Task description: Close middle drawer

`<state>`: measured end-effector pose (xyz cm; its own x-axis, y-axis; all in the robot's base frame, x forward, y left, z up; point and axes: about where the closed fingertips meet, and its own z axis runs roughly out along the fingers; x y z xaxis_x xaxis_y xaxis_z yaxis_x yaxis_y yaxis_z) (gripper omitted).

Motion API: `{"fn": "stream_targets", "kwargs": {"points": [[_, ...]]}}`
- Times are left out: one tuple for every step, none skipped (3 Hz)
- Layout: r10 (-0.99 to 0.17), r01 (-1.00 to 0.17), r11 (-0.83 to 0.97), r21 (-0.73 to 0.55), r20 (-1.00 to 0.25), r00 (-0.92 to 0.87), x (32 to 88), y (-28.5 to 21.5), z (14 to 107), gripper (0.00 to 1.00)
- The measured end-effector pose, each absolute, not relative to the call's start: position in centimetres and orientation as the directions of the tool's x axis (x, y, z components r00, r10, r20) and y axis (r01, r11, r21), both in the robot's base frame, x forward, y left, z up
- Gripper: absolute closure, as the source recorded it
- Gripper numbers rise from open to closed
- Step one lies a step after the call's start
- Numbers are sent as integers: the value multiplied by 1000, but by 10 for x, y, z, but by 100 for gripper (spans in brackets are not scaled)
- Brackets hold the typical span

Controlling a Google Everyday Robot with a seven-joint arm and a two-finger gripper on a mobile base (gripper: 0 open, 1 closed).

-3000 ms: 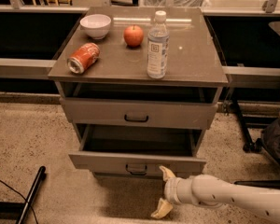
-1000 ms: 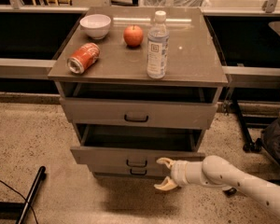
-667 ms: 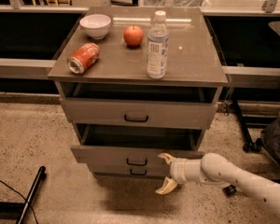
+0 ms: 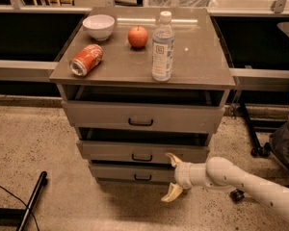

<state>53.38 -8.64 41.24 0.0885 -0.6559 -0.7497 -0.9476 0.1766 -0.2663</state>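
The middle drawer (image 4: 106,151) is a wide shallow grey drawer with a small dark loop handle (image 4: 142,157). It stands out only slightly from the cabinet, with a narrow dark gap above its front. My gripper (image 4: 172,178) is open, at the end of a white arm coming in from the lower right. Its upper fingertip (image 4: 173,158) touches the middle drawer's front, right of the handle. Its lower finger (image 4: 172,193) hangs below the bottom drawer (image 4: 115,173).
The top drawer (image 4: 96,115) also sits slightly out. On the cabinet top (image 4: 202,57) are a white bowl (image 4: 98,26), a red apple (image 4: 137,36), a water bottle (image 4: 163,46) and a tipped red can (image 4: 85,59). A dark pole (image 4: 31,201) lies on the floor at left.
The middle drawer has slid in from wide open to almost flush. My gripper has moved forward with it, staying against its front.
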Motion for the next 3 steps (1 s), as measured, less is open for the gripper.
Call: {"fn": "stream_targets", "kwargs": {"points": [[-665, -949, 185, -255, -743, 71, 548, -89, 408, 19], [-672, -950, 197, -243, -739, 50, 559, -92, 403, 17], [-680, -948, 214, -235, -733, 28, 565, -97, 398, 0]]}}
